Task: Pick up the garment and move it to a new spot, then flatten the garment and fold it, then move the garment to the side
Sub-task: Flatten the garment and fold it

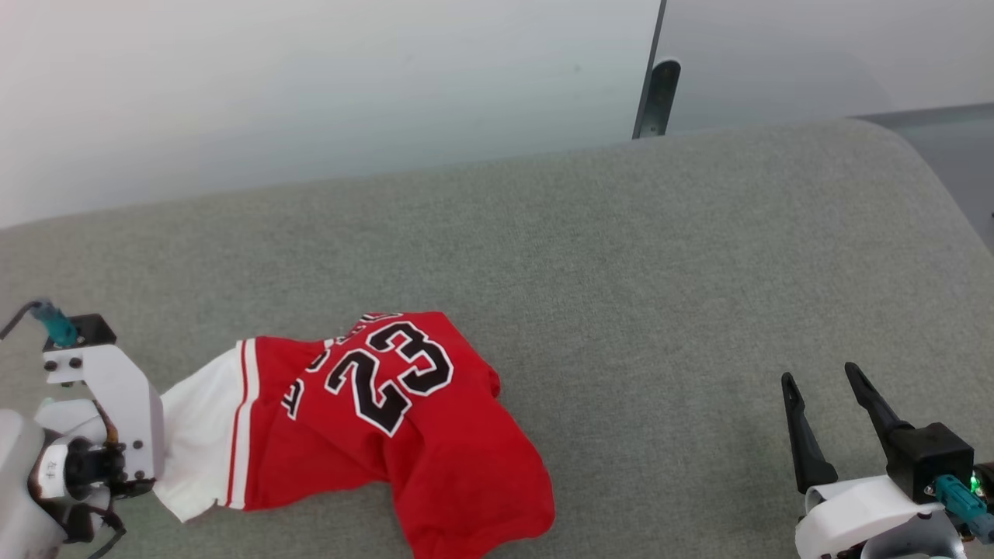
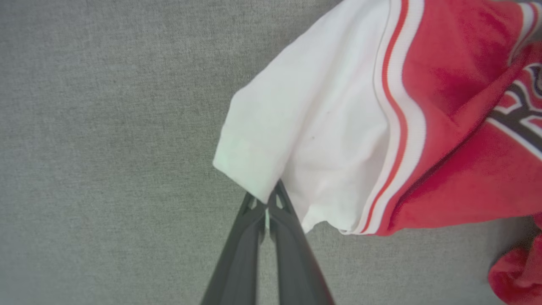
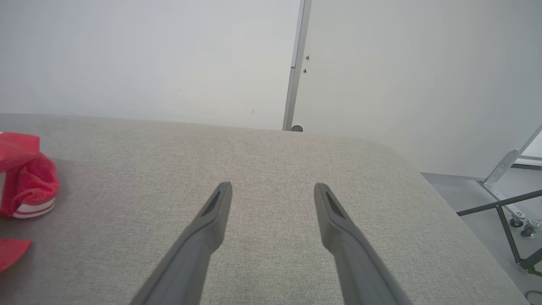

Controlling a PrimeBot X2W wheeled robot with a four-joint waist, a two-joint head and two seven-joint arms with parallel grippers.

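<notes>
Lying crumpled toward the grey cushion's (image 1: 621, 256) near-left edge, garment (image 1: 365, 411) trails rightward from left gripper (image 2: 267, 199), pinched on its white hem; right gripper (image 1: 820, 373) wide, empty, well apart.

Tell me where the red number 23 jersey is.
In the head view the jersey sits bunched at lower left on the grey fabric surface, its white part pinched by the left gripper.
</notes>
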